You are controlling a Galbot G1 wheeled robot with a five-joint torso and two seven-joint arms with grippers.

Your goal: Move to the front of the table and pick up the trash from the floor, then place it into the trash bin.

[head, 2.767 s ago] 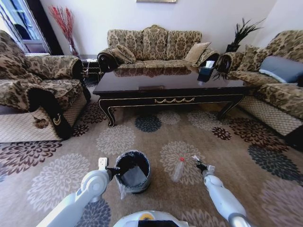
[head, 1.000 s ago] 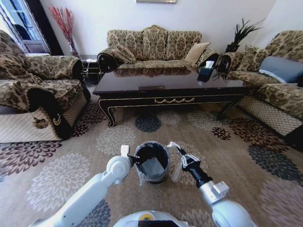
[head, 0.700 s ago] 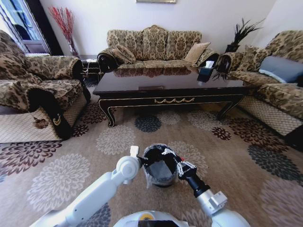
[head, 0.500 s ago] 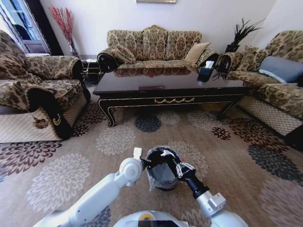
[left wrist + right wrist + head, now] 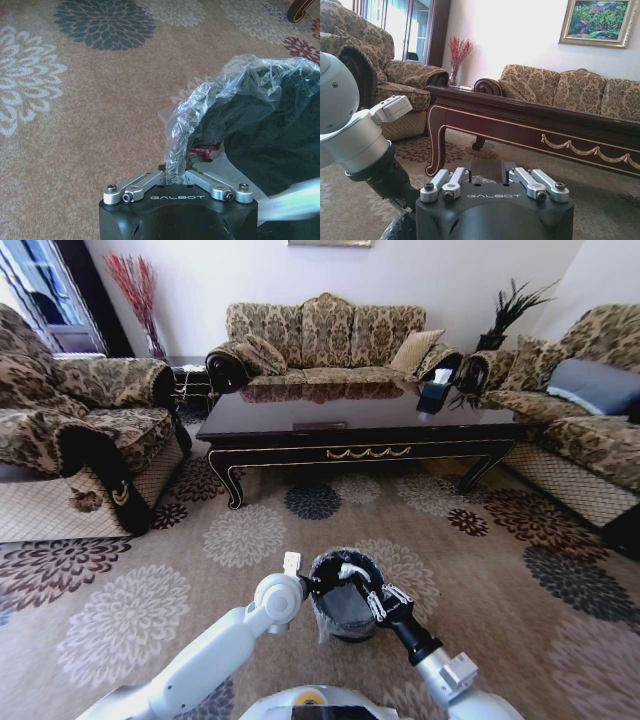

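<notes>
The trash bin (image 5: 342, 614), small and black with a crinkled clear liner (image 5: 200, 100), stands on the carpet just before me. My left gripper (image 5: 312, 583) is shut on its left rim, pinching liner and rim together (image 5: 174, 175). My right gripper (image 5: 362, 585) hangs over the bin's mouth, close to the left one, and faces the table (image 5: 545, 125). A pale blurred streak (image 5: 292, 202) crosses the bin's opening in the left wrist view; I cannot tell whether it is the trash. The long dark table (image 5: 360, 420) stands beyond the bin.
Patterned sofas ring the table: an armchair (image 5: 70, 430) on the left, a sofa (image 5: 325, 335) behind, and another (image 5: 590, 430) on the right. A dark tissue box (image 5: 435, 393) sits on the tabletop. Open carpet (image 5: 480, 570) lies around the bin.
The right gripper rose from the carpet right of the bin and swung left over its mouth. The left arm shifted the bin rightwards. The bottle that lay on the carpet is now mostly hidden by the bin and right gripper.
</notes>
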